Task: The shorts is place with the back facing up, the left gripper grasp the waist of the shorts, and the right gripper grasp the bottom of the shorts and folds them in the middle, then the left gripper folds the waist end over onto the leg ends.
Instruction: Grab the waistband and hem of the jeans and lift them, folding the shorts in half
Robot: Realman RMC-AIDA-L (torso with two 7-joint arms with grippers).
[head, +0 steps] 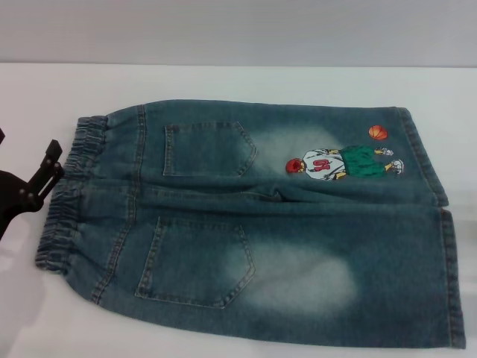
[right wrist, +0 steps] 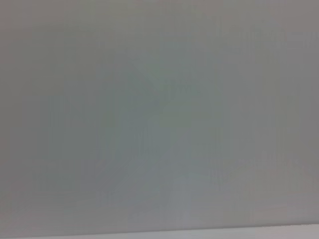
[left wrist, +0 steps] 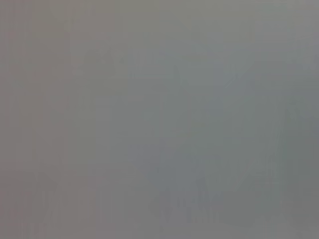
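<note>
Head view: shorts (head: 246,224) flat, back up, mid-table
Left gripper (head: 33,186): unclenched beside waistband (head: 71,198) (nothing held)
Tip: pinch the whole band

Denim shorts (head: 253,224) flat, unfolded, back pockets up; waist (head: 71,194) leftward.

The faded blue-green denim shorts (head: 261,224) lie flat on the white worktop (head: 223,82), filling most of the frame, back pockets up. The gathered elastic denim waist of the shorts (head: 71,194) sits at the left of the frame; the two straight stitched leg ends (head: 440,246) sit at the right. The embroidered cartoon basketball player (head: 343,162) lies on the upper leg, near its hem, with the orange ball (head: 378,133) just above it. The black left pincer (head: 33,186) stands at the left edge, just beside the waist.
</note>
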